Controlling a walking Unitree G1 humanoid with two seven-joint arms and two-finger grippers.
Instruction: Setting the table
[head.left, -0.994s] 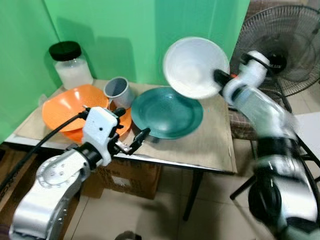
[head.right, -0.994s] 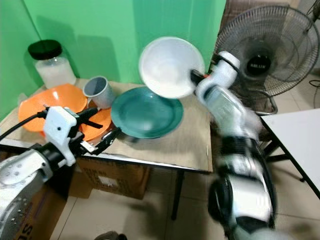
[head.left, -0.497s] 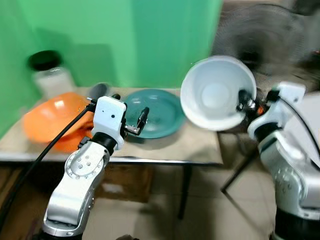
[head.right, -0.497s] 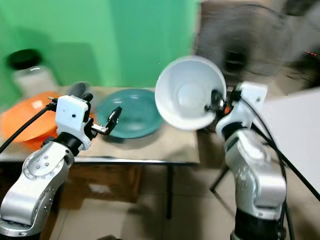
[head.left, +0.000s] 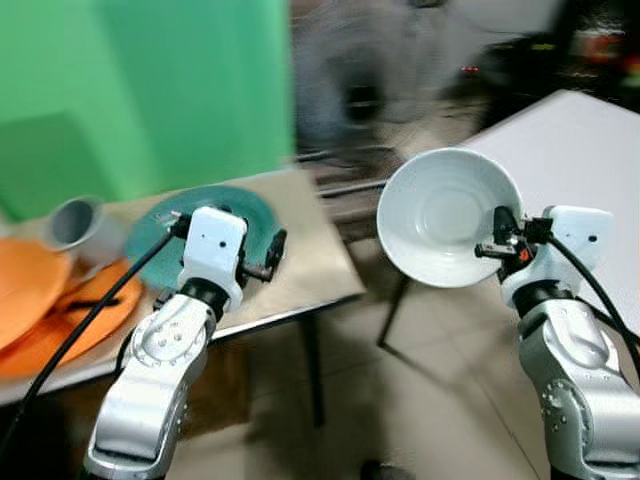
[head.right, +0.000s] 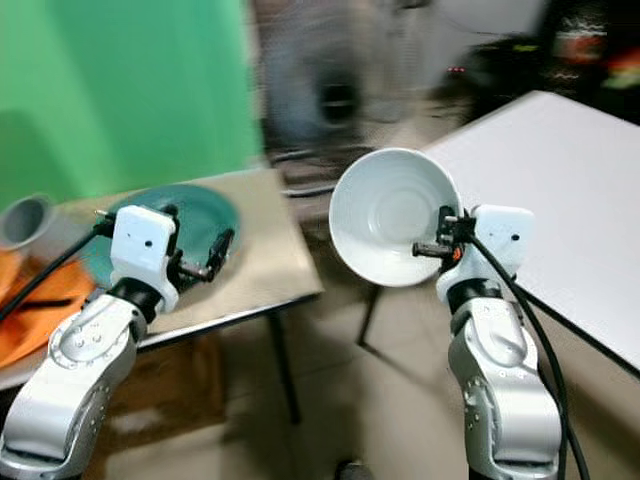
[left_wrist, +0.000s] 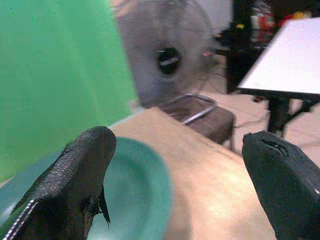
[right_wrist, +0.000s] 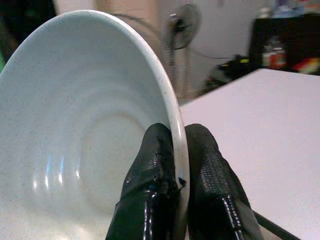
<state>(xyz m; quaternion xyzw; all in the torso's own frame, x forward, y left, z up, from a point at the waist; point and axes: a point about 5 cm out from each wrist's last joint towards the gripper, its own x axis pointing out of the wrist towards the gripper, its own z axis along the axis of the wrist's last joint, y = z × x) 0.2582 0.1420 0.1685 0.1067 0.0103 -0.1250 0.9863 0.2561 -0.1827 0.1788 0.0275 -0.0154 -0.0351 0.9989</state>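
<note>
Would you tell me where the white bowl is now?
The right gripper pinches the white bowl by its rim, in the air between the wooden table and the white table.

Green backdrop (head.left: 130, 90) behind the wooden surface (head.left: 300, 260). Blurred standing fan (head.left: 365, 90) just past that surface's far corner, metal-framed stool (left_wrist: 200, 112) below it. White table (head.right: 560, 170) off to the right. Tiled floor (head.left: 400, 400) beneath, dark shelving (left_wrist: 250, 30) beyond.

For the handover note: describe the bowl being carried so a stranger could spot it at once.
Look between the wooden table and the white table. There the right gripper holds a white bowl in mid-air, jaws pinching its rim. It is tipped on edge, unlike the teal plate lying flat.
</note>
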